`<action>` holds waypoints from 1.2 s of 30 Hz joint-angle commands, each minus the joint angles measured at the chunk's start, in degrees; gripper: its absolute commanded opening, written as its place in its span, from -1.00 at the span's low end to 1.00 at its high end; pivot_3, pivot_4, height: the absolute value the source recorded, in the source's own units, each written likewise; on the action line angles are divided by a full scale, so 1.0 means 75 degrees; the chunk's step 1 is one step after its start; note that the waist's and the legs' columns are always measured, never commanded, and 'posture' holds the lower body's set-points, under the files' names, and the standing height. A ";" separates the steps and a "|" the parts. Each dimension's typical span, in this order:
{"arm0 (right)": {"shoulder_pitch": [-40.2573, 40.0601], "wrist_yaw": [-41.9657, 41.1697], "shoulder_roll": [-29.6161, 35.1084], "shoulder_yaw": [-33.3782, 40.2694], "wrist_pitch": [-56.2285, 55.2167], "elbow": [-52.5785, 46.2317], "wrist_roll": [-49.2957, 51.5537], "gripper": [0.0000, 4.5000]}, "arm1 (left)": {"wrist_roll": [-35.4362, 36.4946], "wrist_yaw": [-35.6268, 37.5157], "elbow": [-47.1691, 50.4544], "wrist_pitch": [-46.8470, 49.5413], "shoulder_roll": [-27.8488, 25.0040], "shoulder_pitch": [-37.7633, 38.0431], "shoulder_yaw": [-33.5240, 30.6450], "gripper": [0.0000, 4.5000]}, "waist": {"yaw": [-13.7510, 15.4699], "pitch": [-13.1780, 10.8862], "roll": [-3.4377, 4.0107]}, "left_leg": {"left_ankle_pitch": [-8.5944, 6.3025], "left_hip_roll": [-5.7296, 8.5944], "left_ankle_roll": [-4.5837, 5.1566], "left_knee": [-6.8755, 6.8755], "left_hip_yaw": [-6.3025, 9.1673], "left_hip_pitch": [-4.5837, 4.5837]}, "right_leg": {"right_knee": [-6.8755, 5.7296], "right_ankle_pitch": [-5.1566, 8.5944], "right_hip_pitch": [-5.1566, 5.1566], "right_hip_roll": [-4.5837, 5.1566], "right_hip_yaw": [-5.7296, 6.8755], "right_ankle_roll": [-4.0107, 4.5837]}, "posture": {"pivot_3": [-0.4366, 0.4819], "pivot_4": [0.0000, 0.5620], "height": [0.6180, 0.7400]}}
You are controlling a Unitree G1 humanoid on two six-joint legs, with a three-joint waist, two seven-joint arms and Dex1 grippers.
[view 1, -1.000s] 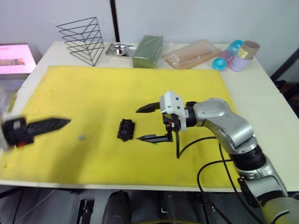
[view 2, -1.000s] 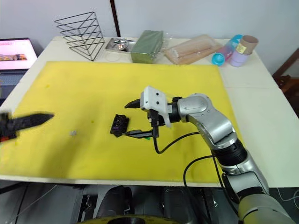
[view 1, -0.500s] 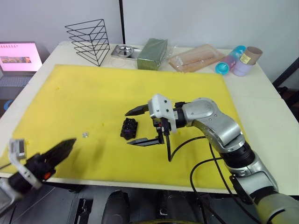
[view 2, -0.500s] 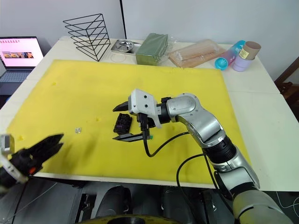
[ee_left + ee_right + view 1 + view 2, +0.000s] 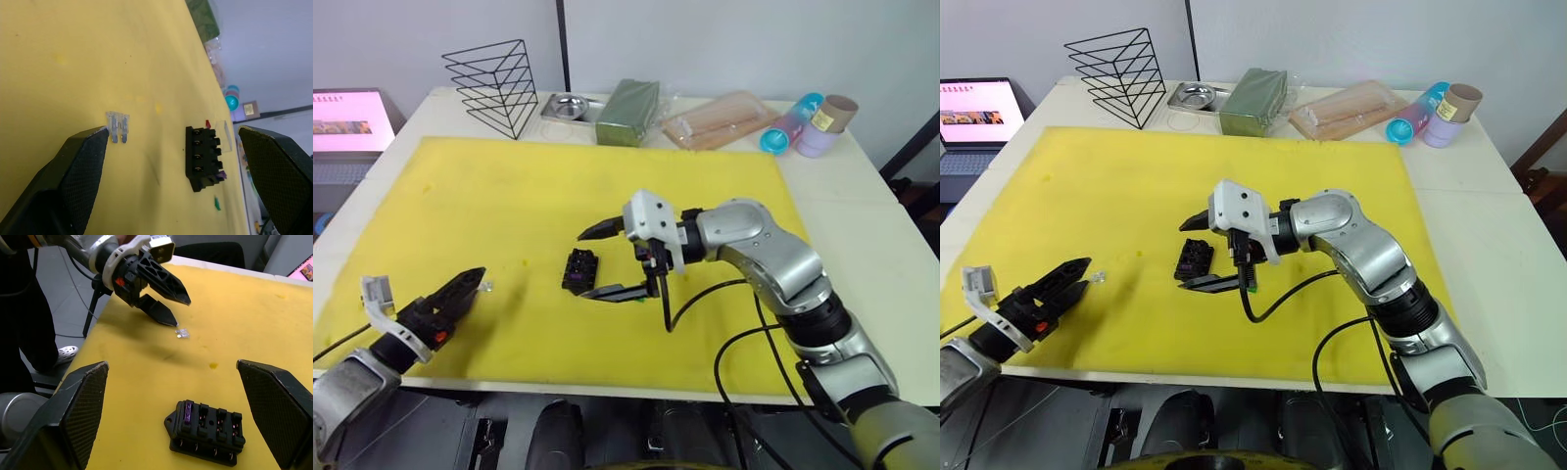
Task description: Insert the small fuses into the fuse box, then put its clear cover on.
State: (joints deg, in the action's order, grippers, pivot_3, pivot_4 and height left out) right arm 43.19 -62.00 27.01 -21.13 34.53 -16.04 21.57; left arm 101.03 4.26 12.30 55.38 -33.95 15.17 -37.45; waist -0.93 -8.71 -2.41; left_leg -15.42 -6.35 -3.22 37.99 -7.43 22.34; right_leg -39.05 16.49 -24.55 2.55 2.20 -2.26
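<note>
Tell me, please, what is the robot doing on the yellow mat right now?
It is loading a fuse box. The left gripper, open, reaches for the pale fuse lying on the yellow mat. The right gripper, wide open, hovers beside the box, which already holds a purple fuse.

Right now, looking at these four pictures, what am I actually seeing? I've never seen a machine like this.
It's a two-armed robot at a table. Two pictures come from cameras in its head, looking down; two come from cameras on its wrists, looking along black fingers. The right gripper is open beside a small black fuse box on a yellow mat. The left gripper, also open, reaches toward a tiny pale fuse lying on the mat. A purple fuse already sits in the box. Neither gripper holds anything. At the back stand a wire rack and a laptop.
</note>
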 commanded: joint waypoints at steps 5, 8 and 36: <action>0.0228 0.0007 0.0013 0.0256 -0.0083 -0.0168 0.0072 1.00 | 0.0324 -0.0237 0.0212 -0.0279 -0.0108 -0.0170 0.0268 0.98 | 0.0022 0.0000 0.0000 | 0.0000 0.0001 0.0000 0.0000 0.0000 0.0002 | 0.0002 0.0003 0.0000 0.0001 0.0000 0.0005 | -0.05 -0.47 1.00; 0.0254 -0.0018 0.0018 0.0238 -0.0119 -0.0135 0.0052 1.00 | 0.0275 -0.0400 0.0082 -0.0366 -0.0059 -0.0403 0.0512 0.98 | 0.0020 -0.0001 0.0000 | 0.0000 0.0002 0.0000 0.0000 -0.0001 0.0003 | 0.0004 0.0003 0.0000 0.0004 0.0000 0.0005 | -0.05 -0.47 1.00; 0.0319 -0.0031 0.0093 0.0255 -0.0188 -0.0020 0.0030 1.00 | -0.1102 0.2188 -0.2074 0.0408 -0.1489 -0.0574 0.0711 0.98 | 0.0006 -0.0011 0.0010 | -0.0001 -0.0004 -0.0001 -0.0020 -0.0011 0.0007 | 0.0009 0.0019 -0.0021 0.0001 0.0004 0.0033 | -0.05 -0.47 1.00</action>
State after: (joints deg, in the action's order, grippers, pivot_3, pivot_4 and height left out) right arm 44.11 -62.13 27.92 -20.79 33.99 -15.44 21.51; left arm 96.76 17.82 -0.47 58.47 -44.57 11.83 -32.99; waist -0.88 -8.79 -2.33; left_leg -15.43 -6.37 -3.23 37.82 -7.52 22.39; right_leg -38.99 16.64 -24.73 2.55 2.25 -2.00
